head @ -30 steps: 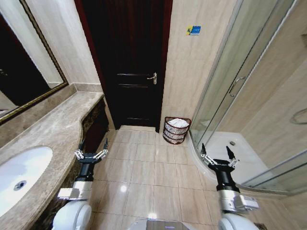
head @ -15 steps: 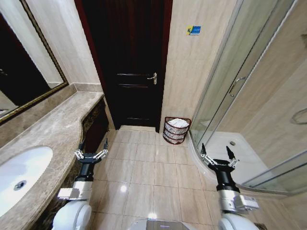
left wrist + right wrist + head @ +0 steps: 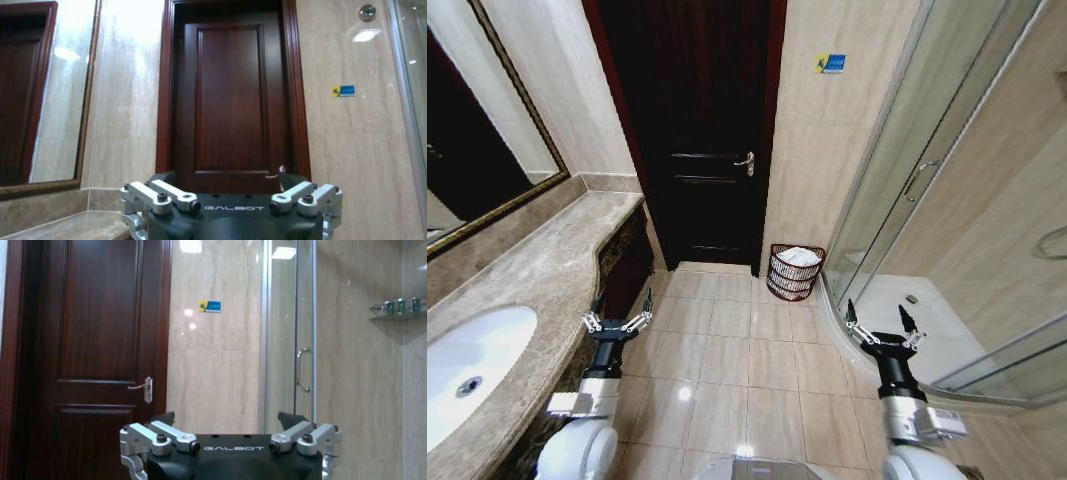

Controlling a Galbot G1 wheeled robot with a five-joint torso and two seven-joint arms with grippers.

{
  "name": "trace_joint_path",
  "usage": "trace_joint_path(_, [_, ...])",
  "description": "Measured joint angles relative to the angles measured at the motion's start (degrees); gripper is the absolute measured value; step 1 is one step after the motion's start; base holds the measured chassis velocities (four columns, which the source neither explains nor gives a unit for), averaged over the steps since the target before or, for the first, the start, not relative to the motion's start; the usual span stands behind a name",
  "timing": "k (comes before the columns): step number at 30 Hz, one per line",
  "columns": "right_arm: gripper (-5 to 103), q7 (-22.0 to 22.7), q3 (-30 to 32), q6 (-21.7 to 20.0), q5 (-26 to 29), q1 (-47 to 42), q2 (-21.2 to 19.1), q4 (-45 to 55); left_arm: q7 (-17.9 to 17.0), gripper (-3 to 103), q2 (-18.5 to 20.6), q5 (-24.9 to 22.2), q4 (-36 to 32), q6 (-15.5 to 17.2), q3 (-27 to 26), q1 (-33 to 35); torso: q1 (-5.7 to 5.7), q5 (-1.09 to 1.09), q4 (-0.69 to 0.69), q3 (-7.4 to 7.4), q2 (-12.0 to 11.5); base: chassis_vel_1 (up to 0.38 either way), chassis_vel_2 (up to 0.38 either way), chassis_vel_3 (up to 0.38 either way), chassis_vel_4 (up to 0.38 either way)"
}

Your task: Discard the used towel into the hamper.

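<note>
Counter (image 3: pixel 547 265): on your left you have a marble top running along the wall, with a white sink (image 3: pixel 467 370) set into it and a framed mirror (image 3: pixel 472 150) above.
Left end effector (image 3: pixel 617 312): you see it held low beside the counter's front edge, above the tiled floor (image 3: pixel 727 355), its fingers spread apart with nothing between them. In the left wrist view it points at the dark door (image 3: pixel 230 100).
Door: straight ahead of you, dark wood, shut, with a metal lever handle (image 3: pixel 745 162) on its right side.
Hamper (image 3: pixel 795 272): you find it on the floor against the wall, just right of the door and just beside the curved shower base. It stands upright, well apart from both arms.
Towel (image 3: pixel 799 257): white, bunched up, lying inside the hamper at its rim.
Right end effector (image 3: pixel 883 328): held low over the floor near the shower base edge, fingers spread wide, holding nothing.
Shower enclosure (image 3: pixel 927 180): on your right, glass panels with a metal bar handle.
</note>
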Motion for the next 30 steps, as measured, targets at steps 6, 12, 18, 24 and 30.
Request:
trace_joint_path(6, [100, 0.0, 0.0, 0.0, 0.0, 0.0, 0.0, 0.0, 0.0, 100, 0.0, 0.0, 0.0, 0.0, 0.0, 0.0, 0.00, 0.00, 0.00, 0.00, 0.0, 0.000, 0.000, 0.000, 0.000])
trace_joint_path(12, [100, 0.0, 0.0, 0.0, 0.0, 0.0, 0.0, 0.0, 0.0, 100, 0.0, 0.0, 0.0, 0.0, 0.0, 0.0, 0.00, 0.00, 0.00, 0.00, 0.0, 0.000, 0.000, 0.000, 0.000])
trace_joint_path(18, [100, 0.0, 0.0, 0.0, 0.0, 0.0, 0.0, 0.0, 0.0, 100, 0.0, 0.0, 0.0, 0.0, 0.0, 0.0, 0.00, 0.00, 0.00, 0.00, 0.0, 0.000, 0.000, 0.000, 0.000])
trace_joint_path(24, [100, 0.0, 0.0, 0.0, 0.0, 0.0, 0.0, 0.0, 0.0, 100, 0.0, 0.0, 0.0, 0.0, 0.0, 0.0, 0.00, 0.00, 0.00, 0.00, 0.0, 0.000, 0.000, 0.000, 0.000])
trace_joint_path(30, [100, 0.0, 0.0, 0.0, 0.0, 0.0, 0.0, 0.0, 0.0, 100, 0.0, 0.0, 0.0, 0.0, 0.0, 0.0, 0.00, 0.00, 0.00, 0.00, 0.0, 0.000, 0.000, 0.000, 0.000])
